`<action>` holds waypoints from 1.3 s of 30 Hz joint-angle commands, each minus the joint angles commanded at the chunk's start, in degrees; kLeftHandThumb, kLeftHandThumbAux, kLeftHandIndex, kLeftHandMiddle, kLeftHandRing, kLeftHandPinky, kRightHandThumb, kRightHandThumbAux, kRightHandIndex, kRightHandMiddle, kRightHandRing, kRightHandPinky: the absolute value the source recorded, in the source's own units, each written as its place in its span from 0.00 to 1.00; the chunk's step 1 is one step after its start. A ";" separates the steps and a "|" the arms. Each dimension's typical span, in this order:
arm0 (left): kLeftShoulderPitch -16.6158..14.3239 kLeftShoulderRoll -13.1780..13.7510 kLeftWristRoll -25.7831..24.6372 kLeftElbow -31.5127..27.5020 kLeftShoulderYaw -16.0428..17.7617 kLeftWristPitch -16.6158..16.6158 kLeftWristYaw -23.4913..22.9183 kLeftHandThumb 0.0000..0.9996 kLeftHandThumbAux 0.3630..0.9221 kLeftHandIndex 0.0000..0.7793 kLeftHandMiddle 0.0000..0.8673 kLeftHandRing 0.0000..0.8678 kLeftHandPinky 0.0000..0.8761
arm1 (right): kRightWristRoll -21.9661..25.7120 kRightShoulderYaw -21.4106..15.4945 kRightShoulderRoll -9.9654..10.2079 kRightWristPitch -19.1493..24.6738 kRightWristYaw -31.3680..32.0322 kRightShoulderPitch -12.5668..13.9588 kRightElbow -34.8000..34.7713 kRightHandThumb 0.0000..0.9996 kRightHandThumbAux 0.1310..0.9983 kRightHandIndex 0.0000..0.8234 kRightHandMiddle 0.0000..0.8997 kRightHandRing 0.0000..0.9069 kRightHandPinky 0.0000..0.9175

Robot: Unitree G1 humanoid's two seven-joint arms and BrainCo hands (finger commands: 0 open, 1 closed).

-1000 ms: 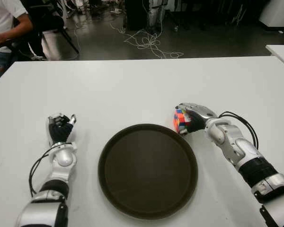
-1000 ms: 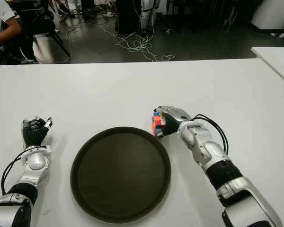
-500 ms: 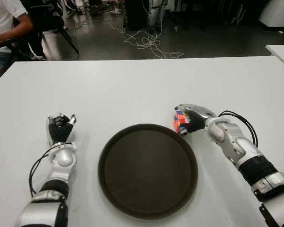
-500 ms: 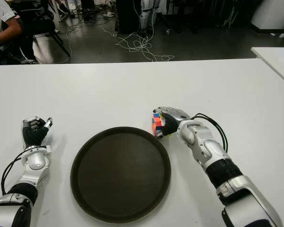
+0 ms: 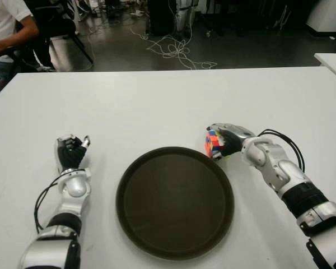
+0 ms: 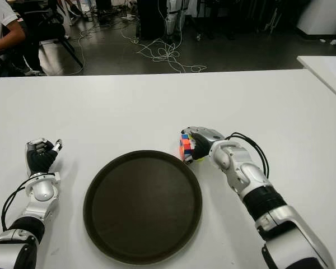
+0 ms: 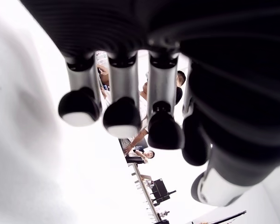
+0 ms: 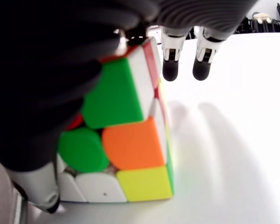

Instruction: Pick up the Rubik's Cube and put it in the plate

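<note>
The Rubik's Cube [image 5: 213,144] is held in my right hand [image 5: 231,138], just off the far right rim of the dark round plate [image 5: 124,185]. In the right wrist view the thumb and palm cover part of the cube [image 8: 130,144], while two fingers [image 8: 170,58] stick out past it over the white table. Whether the cube touches the table is unclear. The plate holds nothing. My left hand [image 5: 71,151] shows to the left of the plate with its fingers [image 7: 121,114] curled on nothing.
The white table [image 5: 157,101] stretches wide beyond the plate. A seated person [image 5: 5,28] is at the far left past the table edge. Cables [image 5: 176,50] lie on the dark floor behind. Another white table corner [image 5: 333,60] shows at far right.
The right forearm has shifted slightly toward the plate. The cube and hand stay at nearly the same spot by the rim. The left hand has not moved.
</note>
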 joint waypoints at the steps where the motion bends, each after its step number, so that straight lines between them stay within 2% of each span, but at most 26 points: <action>1: 0.01 0.00 -0.03 -0.01 0.01 -0.07 -0.07 0.37 0.73 0.91 0.98 0.99 0.98 | -0.04 0.04 -0.02 -0.06 -0.06 -0.01 0.02 0.05 0.63 0.00 0.00 0.00 0.06; 17: -0.07 0.02 0.23 0.20 -0.06 -0.18 0.53 0.37 0.71 0.90 0.98 0.99 0.98 | -0.16 0.44 -0.62 -1.78 -1.57 -0.81 1.06 0.01 0.63 0.00 0.00 0.00 0.09; 19: -0.06 0.02 0.21 0.17 -0.06 -0.26 0.48 0.37 0.71 0.90 0.98 0.99 0.98 | -0.08 0.26 -0.63 -2.08 -2.24 -0.68 1.01 0.02 0.64 0.00 0.00 0.01 0.11; 21: -0.01 0.00 0.20 0.11 -0.07 -0.36 0.45 0.37 0.71 0.89 0.97 0.98 0.97 | 0.09 -0.10 -0.55 -2.61 -3.53 -0.43 1.03 0.05 0.66 0.00 0.01 0.06 0.19; 23: 0.02 -0.03 0.18 0.08 -0.06 -0.46 0.43 0.37 0.71 0.89 0.97 0.98 0.98 | 0.31 -0.45 -0.41 -3.19 -5.01 -0.22 1.25 0.11 0.68 0.05 0.08 0.15 0.29; 24: 0.03 -0.04 0.16 0.07 -0.05 -0.49 0.41 0.36 0.71 0.89 0.97 0.98 0.98 | 0.42 -0.57 -0.34 -3.42 -5.58 -0.17 1.40 0.18 0.68 0.09 0.14 0.22 0.34; 26: 0.05 -0.05 0.15 0.08 -0.05 -0.56 0.37 0.36 0.71 0.89 0.97 0.98 0.98 | 0.62 -0.73 -0.20 -3.71 -6.40 -0.13 1.68 0.23 0.69 0.13 0.19 0.27 0.39; 27: 0.07 -0.03 0.18 0.10 -0.08 -0.73 0.35 0.36 0.71 0.89 0.97 0.98 0.97 | 0.66 -0.98 0.02 -3.61 -7.38 -0.02 1.77 0.32 0.69 0.20 0.23 0.30 0.41; 28: 0.08 -0.03 0.20 0.11 -0.09 -0.85 0.33 0.36 0.72 0.89 0.97 0.98 0.97 | 0.68 -1.16 0.17 -3.55 -8.11 0.06 1.86 0.46 0.68 0.31 0.35 0.41 0.47; 29: 0.09 -0.02 0.21 0.13 -0.10 -0.94 0.32 0.35 0.72 0.90 0.97 0.98 0.97 | 0.69 -1.25 0.27 -3.52 -8.62 0.10 1.94 0.54 0.68 0.39 0.43 0.48 0.51; 31: 0.09 0.01 0.21 0.16 -0.09 -1.01 0.32 0.35 0.72 0.90 0.97 0.98 0.97 | 0.30 -1.23 0.49 -3.18 -10.01 0.12 2.15 0.62 0.68 0.45 0.50 0.54 0.55; 33: 0.10 0.05 0.20 0.20 -0.07 -1.05 0.33 0.35 0.72 0.90 0.97 0.98 0.97 | -0.18 -1.16 0.70 -2.77 -11.49 0.13 2.35 0.67 0.68 0.49 0.64 0.66 0.64; 39: 0.03 0.12 0.21 0.41 -0.02 -0.81 0.52 0.35 0.73 0.89 0.97 0.98 0.97 | -1.53 -0.96 1.43 -1.37 -16.66 0.34 2.74 0.70 0.67 0.52 0.79 0.79 0.76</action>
